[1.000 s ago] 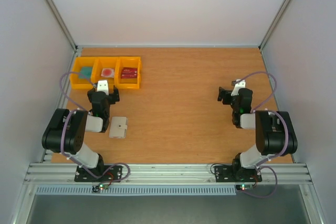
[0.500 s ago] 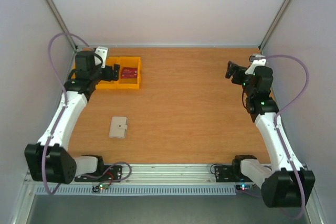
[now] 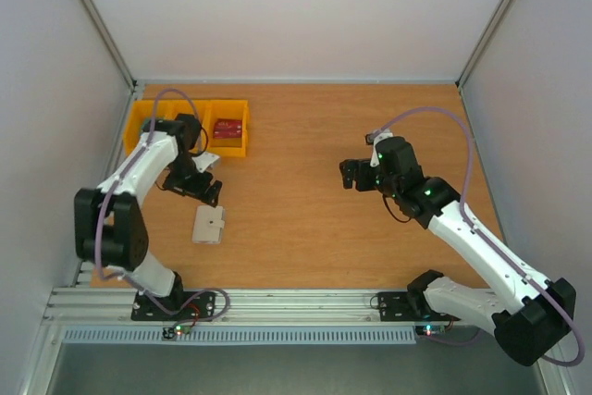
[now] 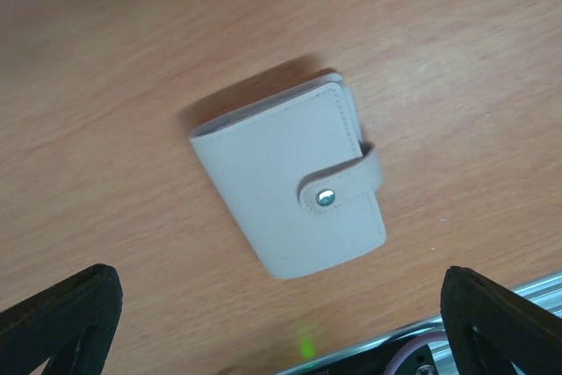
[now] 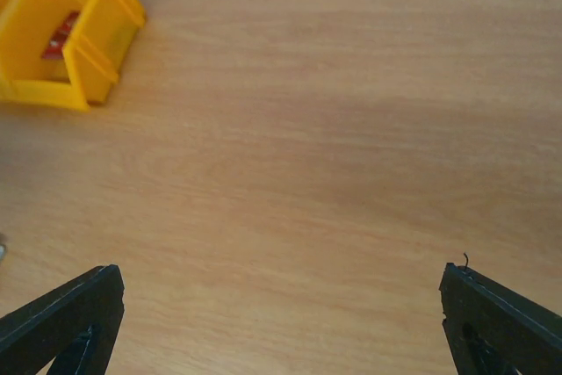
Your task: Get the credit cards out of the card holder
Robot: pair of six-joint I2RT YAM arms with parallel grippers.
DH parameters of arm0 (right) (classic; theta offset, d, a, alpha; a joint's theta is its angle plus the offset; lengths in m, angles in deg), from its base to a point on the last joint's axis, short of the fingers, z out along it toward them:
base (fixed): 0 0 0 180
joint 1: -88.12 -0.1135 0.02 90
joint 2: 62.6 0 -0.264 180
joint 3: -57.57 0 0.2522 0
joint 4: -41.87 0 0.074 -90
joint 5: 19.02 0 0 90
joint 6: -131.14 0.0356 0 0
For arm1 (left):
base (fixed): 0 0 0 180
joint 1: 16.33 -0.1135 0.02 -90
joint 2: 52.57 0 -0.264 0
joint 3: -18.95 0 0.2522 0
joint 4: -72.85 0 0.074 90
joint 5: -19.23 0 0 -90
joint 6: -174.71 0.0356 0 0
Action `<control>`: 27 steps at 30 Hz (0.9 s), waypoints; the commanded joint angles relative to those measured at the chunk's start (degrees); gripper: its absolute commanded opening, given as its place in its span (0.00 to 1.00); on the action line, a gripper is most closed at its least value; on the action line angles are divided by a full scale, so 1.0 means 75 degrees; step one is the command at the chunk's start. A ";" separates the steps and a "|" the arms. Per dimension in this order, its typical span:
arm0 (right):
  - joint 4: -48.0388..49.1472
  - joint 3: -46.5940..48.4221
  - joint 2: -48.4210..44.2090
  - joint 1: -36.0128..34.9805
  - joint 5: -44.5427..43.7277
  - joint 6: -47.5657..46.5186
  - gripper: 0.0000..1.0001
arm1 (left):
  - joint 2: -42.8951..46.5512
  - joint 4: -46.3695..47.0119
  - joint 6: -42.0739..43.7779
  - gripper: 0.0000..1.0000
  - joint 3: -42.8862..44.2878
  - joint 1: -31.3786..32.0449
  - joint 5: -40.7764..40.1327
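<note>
We list one card holder (image 4: 290,186): flat cream rectangle, stitched edges, metal snap tab fastened, on wood-grain table (image 4: 132,41). Left hand (image 3: 199,190) near it, spread; right hand (image 3: 352,175) well apart, spread.

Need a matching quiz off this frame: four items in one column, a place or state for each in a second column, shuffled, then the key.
Column 1
1. card holder
2. yellow bins
3. left gripper
4. right gripper

Column 2
A. open, only bare table between its fingers
B. closed, snap fastened, lying flat
C. far left corner of the table
D. open, card holder in view between its fingers

Pairs: 1-B, 2-C, 3-D, 4-A
</note>
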 commanded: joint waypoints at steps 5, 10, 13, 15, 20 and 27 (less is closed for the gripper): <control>-0.0682 0.0093 0.0215 -0.0286 -0.0870 0.0224 0.99 | -0.2062 -0.0177 0.0383 0.99 0.0268 -0.0005 0.0368; -0.0752 0.0177 0.0533 -0.0281 -0.1240 0.0101 0.98 | -0.2533 0.0255 0.0221 0.99 -0.0023 0.0144 0.0480; -0.0739 0.0346 0.0758 -0.0285 -0.1111 -0.0056 0.98 | -0.2917 0.0556 0.0067 0.97 -0.0036 0.0236 0.0011; -0.0720 0.0442 0.0898 -0.0290 -0.0980 -0.0133 0.98 | -0.3099 0.0573 -0.0008 0.93 -0.0038 0.0312 0.0186; -0.0662 0.0504 0.0985 -0.0284 -0.0915 -0.0237 0.99 | -0.3285 0.1007 0.0045 0.92 -0.0514 0.0439 -0.0449; -0.0551 0.0608 0.0980 -0.0287 -0.0632 -0.0418 0.98 | -0.3165 0.1356 -0.0220 0.97 -0.0621 0.0905 -0.1716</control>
